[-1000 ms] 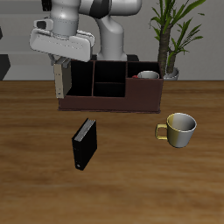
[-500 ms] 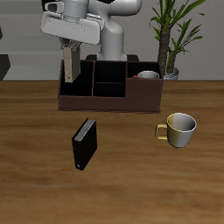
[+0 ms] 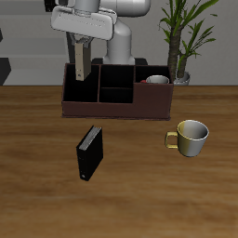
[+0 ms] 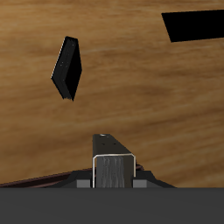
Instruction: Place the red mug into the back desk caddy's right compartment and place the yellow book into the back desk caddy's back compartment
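Above the long maroon back desk caddy (image 3: 116, 97), the white gripper (image 3: 83, 58) clamps the thin grey-tan yellow book (image 3: 82, 65) upright; the speckled red mug (image 3: 156, 81) sits in the wide right compartment (image 3: 156, 93)

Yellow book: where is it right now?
In the exterior view the yellow book hangs upright in the gripper, above the end of the caddy opposite the red mug.

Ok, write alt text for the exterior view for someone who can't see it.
The gripper holds the yellow book upright over the back desk caddy, with the red mug already in the caddy's right compartment. In front on the wooden table stand a black book and a cream mug.
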